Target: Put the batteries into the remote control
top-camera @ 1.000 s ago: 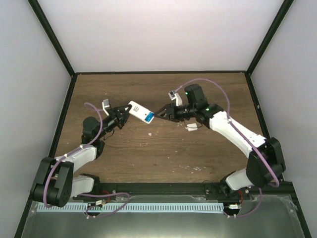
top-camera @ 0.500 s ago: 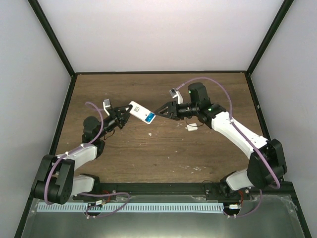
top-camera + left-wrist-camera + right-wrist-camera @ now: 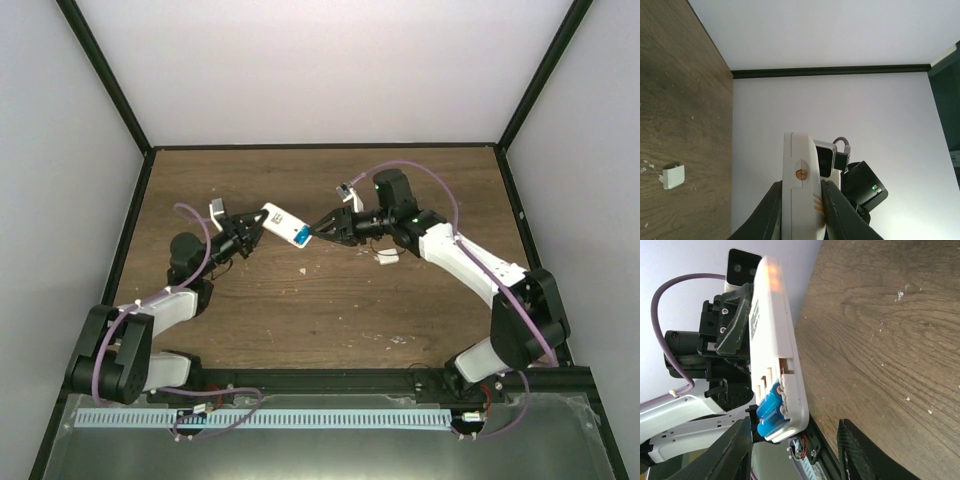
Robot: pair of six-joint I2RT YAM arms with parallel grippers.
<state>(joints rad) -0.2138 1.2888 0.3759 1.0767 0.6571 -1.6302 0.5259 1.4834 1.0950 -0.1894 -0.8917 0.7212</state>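
Observation:
My left gripper [image 3: 252,232] is shut on the white remote control [image 3: 283,226] and holds it above the table, tilted, with the open battery bay up. Two blue batteries [image 3: 299,237] sit side by side in the bay at its right end. My right gripper [image 3: 318,230] is open, its tips just beside that end. In the right wrist view the batteries [image 3: 771,410] show in the remote [image 3: 775,340], between my spread fingers [image 3: 732,455]. In the left wrist view the remote [image 3: 802,185] is clamped edge-on between both fingers [image 3: 771,210].
A small white battery cover [image 3: 387,257] lies on the wooden table [image 3: 300,310] under the right arm; it also shows in the left wrist view [image 3: 673,176]. White crumbs are scattered on the wood. Black frame rails and white walls bound the table.
My right gripper has edged left, closer to the remote's battery end. The left gripper and the remote have stayed nearly still.

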